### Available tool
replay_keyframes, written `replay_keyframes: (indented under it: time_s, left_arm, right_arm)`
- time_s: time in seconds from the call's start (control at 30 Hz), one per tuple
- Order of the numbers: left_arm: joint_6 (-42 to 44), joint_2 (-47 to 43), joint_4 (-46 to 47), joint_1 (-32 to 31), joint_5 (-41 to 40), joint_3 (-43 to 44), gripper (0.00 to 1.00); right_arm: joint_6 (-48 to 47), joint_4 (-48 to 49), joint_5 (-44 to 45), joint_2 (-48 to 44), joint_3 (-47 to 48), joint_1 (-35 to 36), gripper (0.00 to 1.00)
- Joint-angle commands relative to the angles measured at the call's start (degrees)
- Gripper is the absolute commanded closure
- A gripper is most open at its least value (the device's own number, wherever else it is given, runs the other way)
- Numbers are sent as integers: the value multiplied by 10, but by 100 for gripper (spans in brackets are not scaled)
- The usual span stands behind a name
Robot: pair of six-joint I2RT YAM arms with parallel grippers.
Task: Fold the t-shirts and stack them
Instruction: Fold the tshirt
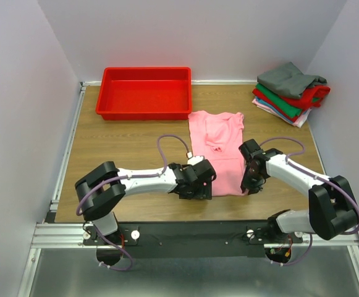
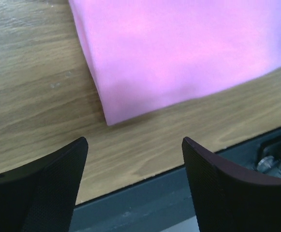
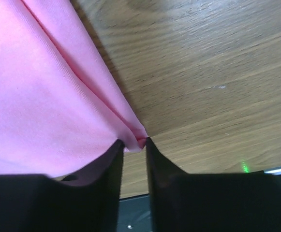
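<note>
The light pink t-shirt [image 1: 219, 148] lies as a long narrow strip on the wooden table, sleeves folded in, collar end toward the back. My left gripper [image 1: 199, 185] is open and empty just off the shirt's near left corner [image 2: 112, 116]; its fingertips [image 2: 72, 159] stand wide apart above bare wood. My right gripper [image 1: 248, 184] is closing on the shirt's near right corner [image 3: 136, 140], which lies between the fingertips at table level. A stack of folded shirts [image 1: 290, 93], grey on top of red, green and pale ones, sits at the back right.
A red plastic tray [image 1: 108, 105] stands at the back left. The table's near edge and dark metal rail [image 2: 179, 203] lie just below both grippers. Grey walls close in the sides and back.
</note>
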Motion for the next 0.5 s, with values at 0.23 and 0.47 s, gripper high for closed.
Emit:
replay_keyframes:
  time_s: [0.23,0.47]
  left_arm:
    - [16,67,-32,-4,-57,43,30]
    - [10,72,-18,-3,-55,31,40]
  right_arm:
    - [5,-9,17,-7,-3,-3,84]
    - [4,-8,17,-12,-2,-2,87]
